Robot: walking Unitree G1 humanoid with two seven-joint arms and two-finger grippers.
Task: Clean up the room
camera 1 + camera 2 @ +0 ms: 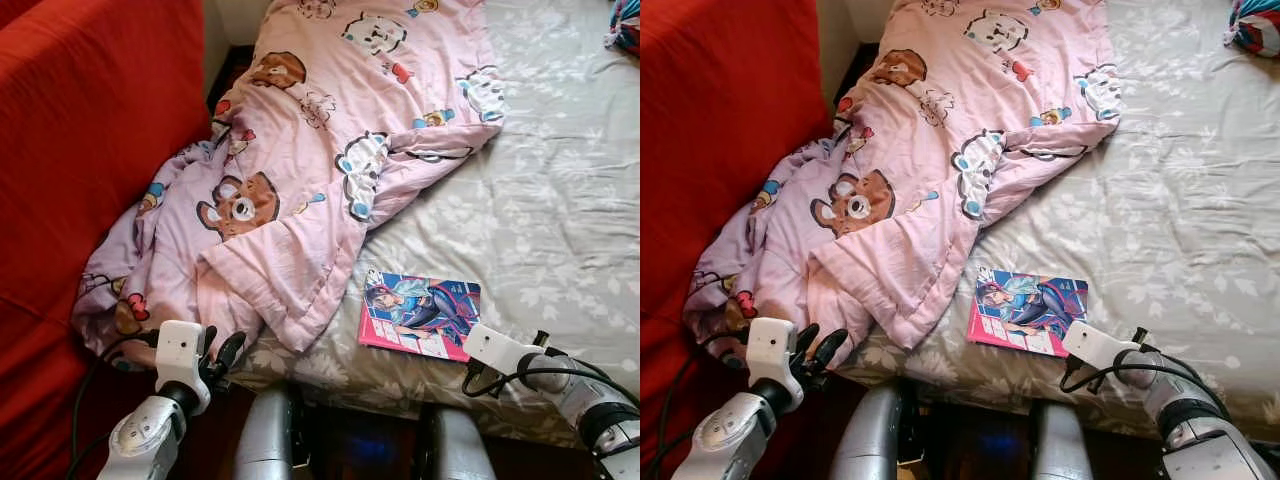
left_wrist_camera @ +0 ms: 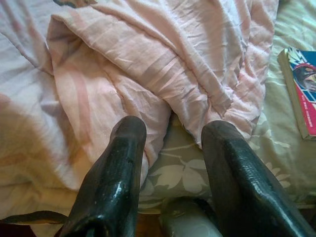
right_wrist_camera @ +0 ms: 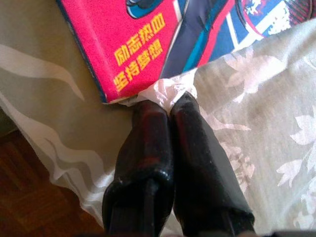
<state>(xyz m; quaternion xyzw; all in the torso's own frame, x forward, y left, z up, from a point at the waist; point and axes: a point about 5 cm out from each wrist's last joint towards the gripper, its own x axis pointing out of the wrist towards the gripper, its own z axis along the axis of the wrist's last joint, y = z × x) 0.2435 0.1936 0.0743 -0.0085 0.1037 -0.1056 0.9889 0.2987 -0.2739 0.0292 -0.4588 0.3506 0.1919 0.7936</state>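
The right gripper (image 3: 170, 106) is pinching a fold of grey bedsheet (image 3: 256, 123) at the book's (image 1: 421, 313) corner, fingers clenched. The left gripper (image 2: 170, 131) is hovering with fingers spread at the pink quilt's (image 1: 300, 180) edge.

Red sofa (image 1: 80, 150), wooden floor (image 3: 29, 197)

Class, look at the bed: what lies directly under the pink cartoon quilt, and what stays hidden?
Under the pink quilt the grey floral bedsheet shows at its edges. Whatever lies beneath the quilt's bunched middle is covered.
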